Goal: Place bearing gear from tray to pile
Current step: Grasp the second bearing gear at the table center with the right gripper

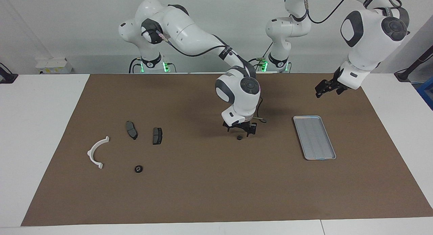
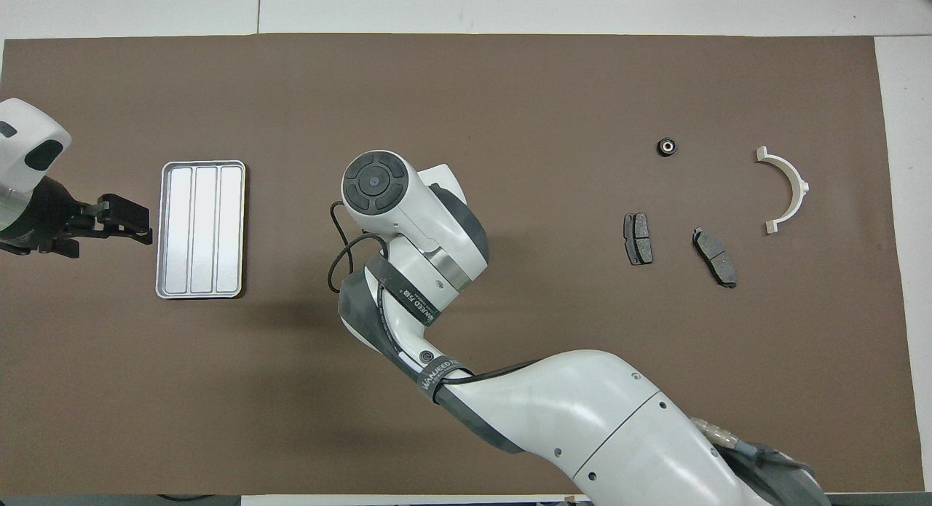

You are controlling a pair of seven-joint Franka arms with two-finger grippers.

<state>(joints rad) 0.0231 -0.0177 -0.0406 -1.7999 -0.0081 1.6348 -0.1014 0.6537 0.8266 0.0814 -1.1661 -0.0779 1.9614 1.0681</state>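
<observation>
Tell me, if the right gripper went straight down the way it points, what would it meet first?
Most likely the small black gear, lying on the brown mat just below the open right gripper, a little off its middle. If it misses, it meets the mat. From above, the arm hides the spot, so depth is uncertain.

A brown mat [image 1: 216, 194] covers the white table [image 1: 37, 126] beneath everything.

Both arms [image 1: 182, 32] had glossy white shells with dark grey round joint caps. Black cables ran along the links. Black grippers tipped each wrist. Green lights glowed at the bases [image 1: 153, 66].
</observation>
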